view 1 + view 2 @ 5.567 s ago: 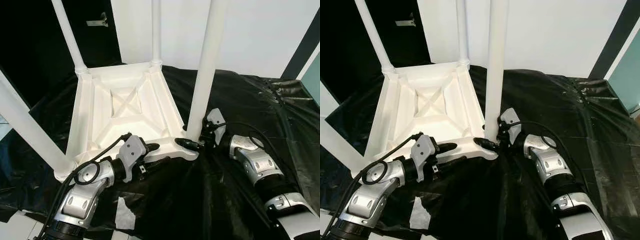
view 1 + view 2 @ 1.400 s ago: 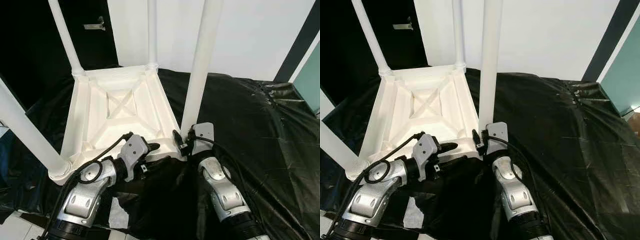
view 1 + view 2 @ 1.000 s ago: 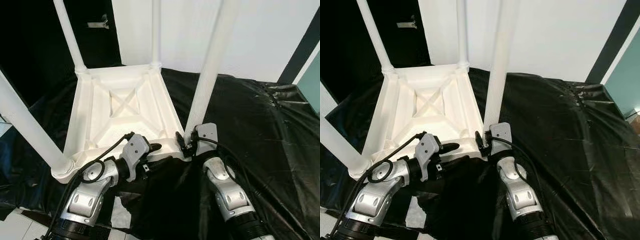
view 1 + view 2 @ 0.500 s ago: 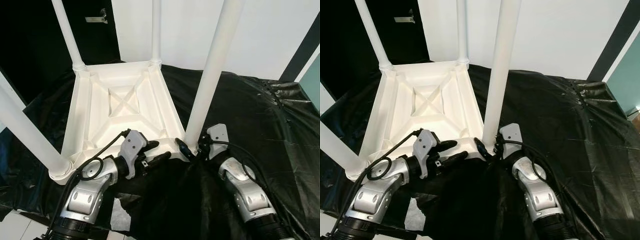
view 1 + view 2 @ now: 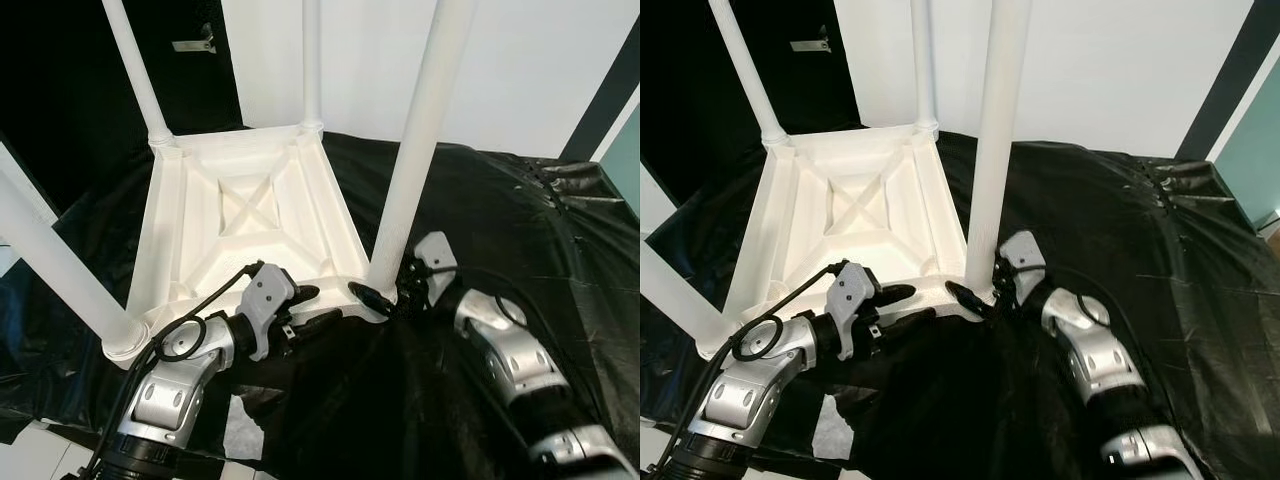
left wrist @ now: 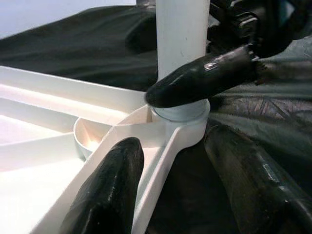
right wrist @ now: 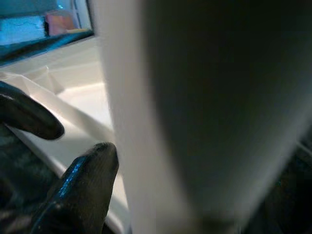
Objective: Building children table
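Note:
A white children's table (image 5: 170,230) lies upside down on a black sheet with its legs pointing up. My left gripper (image 5: 318,305) is open around the near rim (image 6: 161,146), one finger inside the frame and one outside against the sheet. The near right leg (image 5: 415,150) stands in its corner socket. My right gripper (image 5: 380,292) is closed around the base of that leg, coming in from the right. One of its fingers (image 6: 204,78) presses on the leg just above the socket, and the leg hides the other.
Black plastic sheeting (image 5: 500,200) covers the floor around the table, crumpled at the right. A white wall (image 5: 540,70) stands behind and a dark doorway (image 5: 60,100) at the left. A white patch (image 5: 245,425) lies on the sheet near my left arm.
My right forearm has swung out to the right, turning around the leg's base while the gripper stays on it. The left gripper has kept its place around the rim.

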Available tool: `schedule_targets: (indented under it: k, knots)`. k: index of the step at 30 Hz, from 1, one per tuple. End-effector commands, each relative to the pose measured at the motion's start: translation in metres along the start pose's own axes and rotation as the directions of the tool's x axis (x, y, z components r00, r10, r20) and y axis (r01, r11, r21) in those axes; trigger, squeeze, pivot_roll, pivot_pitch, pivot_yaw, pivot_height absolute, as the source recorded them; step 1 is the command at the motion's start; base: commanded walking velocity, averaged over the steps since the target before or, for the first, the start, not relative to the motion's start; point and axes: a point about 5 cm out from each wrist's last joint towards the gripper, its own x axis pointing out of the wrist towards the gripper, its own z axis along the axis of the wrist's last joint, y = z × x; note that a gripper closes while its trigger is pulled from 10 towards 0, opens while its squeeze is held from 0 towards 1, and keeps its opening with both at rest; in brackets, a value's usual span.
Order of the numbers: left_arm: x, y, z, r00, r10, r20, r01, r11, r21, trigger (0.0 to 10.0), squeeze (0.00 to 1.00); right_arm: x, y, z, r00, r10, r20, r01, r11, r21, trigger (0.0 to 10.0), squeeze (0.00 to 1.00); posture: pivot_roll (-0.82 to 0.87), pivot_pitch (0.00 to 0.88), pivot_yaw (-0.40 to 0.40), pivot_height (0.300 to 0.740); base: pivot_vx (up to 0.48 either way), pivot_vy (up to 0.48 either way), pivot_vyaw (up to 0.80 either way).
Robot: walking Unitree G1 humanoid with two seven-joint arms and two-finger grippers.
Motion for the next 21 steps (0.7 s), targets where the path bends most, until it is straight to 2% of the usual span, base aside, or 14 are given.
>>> schedule_targets:
  k: [1, 2, 3, 4, 5, 13, 14, 15, 16, 17, 19, 20, 21]
  knots:
    - [-0.001, 0.001, -0.002, 1.0, 0.005, -0.012, -0.005, 1.0, 0.007, 10.0, 0.0, 0.003, 0.002, -0.004, 0.999, 0.031, -0.012, -0.031, 1.0, -0.002, 10.0, 0.0, 0.03, 0.0, -0.013, 0.74, 0.0, 0.0, 0.0]
    - [-0.001, 0.001, -0.002, 1.0, 0.005, -0.012, -0.005, 1.0, 0.007, 10.0, 0.0, 0.003, 0.002, -0.004, 0.999, 0.031, -0.012, -0.031, 1.0, -0.002, 10.0, 0.0, 0.03, 0.0, -0.013, 0.74, 0.0, 0.0, 0.0]
    - [-0.001, 0.001, -0.002, 1.0, 0.006, -0.012, -0.006, 1.0, 0.006, 10.0, 0.0, 0.005, 0.002, -0.003, 0.999, 0.043, -0.012, -0.044, 0.999, -0.005, 4.4, 0.0, 0.03, 0.0, -0.013, 0.74, 0.0, 0.0, 0.0]
    - [-0.002, 0.001, -0.003, 1.0, 0.008, -0.016, -0.008, 1.0, 0.008, 10.0, 0.0, 0.006, 0.001, -0.003, 0.998, 0.057, -0.013, -0.057, 0.998, -0.011, 0.1, 0.0, 0.04, 0.0, -0.021, 0.74, 0.0, 0.0, 0.0]
    - [-0.003, 0.001, -0.003, 1.0, 0.01, -0.018, -0.01, 1.0, 0.009, 10.0, 0.0, 0.007, 0.001, -0.004, 0.997, 0.071, -0.017, -0.072, 0.997, -0.012, 0.0, 0.0, 0.05, 0.0, -0.028, 0.74, 0.0, 0.0, 0.0]
    - [-0.007, 0.001, -0.004, 0.999, 0.039, -0.018, -0.039, 0.999, 0.005, 10.0, 0.0, 0.005, 0.001, -0.011, 0.996, 0.081, -0.032, -0.081, 0.997, 0.01, 0.0, 0.0, 0.07, 0.0, -0.044, 0.74, 0.0, 0.0, 0.0]
    - [-0.007, 0.0, -0.005, 0.999, 0.038, -0.015, -0.038, 0.999, 0.003, 10.0, 0.0, 0.005, 0.0, -0.013, 0.998, 0.053, -0.042, -0.053, 0.998, 0.023, 2.1, 0.0, 0.07, 0.0, -0.048, 0.74, 0.0, 0.0, 0.0]
    - [-0.007, 0.0, -0.005, 0.999, 0.038, -0.015, -0.038, 0.999, 0.003, 10.0, 0.0, 0.005, 0.0, -0.013, 0.998, 0.053, -0.042, -0.053, 0.998, 0.023, 2.1, 0.0, 0.07, 0.0, -0.048, 0.74, 0.0, 0.0, 0.0]
    - [-0.007, -0.001, -0.005, 0.999, 0.036, -0.016, -0.036, 0.999, 0.002, 10.0, 0.0, 0.005, 0.0, -0.014, 0.998, 0.025, -0.052, -0.024, 1.0, 0.02, 6.6, 0.0, 0.07, 0.0, -0.048, 0.74, 0.0, 0.0, 0.0]
    - [-0.007, -0.002, -0.005, 0.999, 0.034, -0.017, -0.034, 0.999, 0.003, 10.0, 0.0, 0.005, -0.001, -0.017, 0.997, -0.016, -0.073, 0.017, 1.0, 0.022, 10.0, 0.0, 0.07, 0.0, -0.046, 0.74, 0.0, 0.0, 0.0]
    - [-0.007, -0.002, -0.005, 0.999, 0.032, -0.017, -0.032, 0.999, 0.003, 10.0, 0.0, 0.005, -0.002, -0.019, 0.995, -0.043, -0.087, 0.045, 0.999, 0.022, 10.0, 0.0, 0.07, 0.0, -0.045, 0.74, 0.0, 0.0, 0.0]
    - [-0.007, -0.003, -0.006, 0.999, 0.027, -0.018, -0.027, 1.0, 0.002, 10.0, 0.0, 0.004, -0.001, -0.022, 0.99, -0.107, -0.095, 0.11, 0.994, 0.029, 10.0, 0.0, 0.06, 0.0, -0.043, 0.74, 0.0, 0.0, 0.0]
    - [-0.007, -0.003, -0.006, 0.999, 0.027, -0.018, -0.027, 1.0, 0.002, 10.0, 0.0, 0.004, -0.001, -0.022, 0.99, -0.107, -0.095, 0.11, 0.994, 0.029, 10.0, 0.0, 0.06, 0.0, -0.043, 0.74, 0.0, 0.0, 0.0]
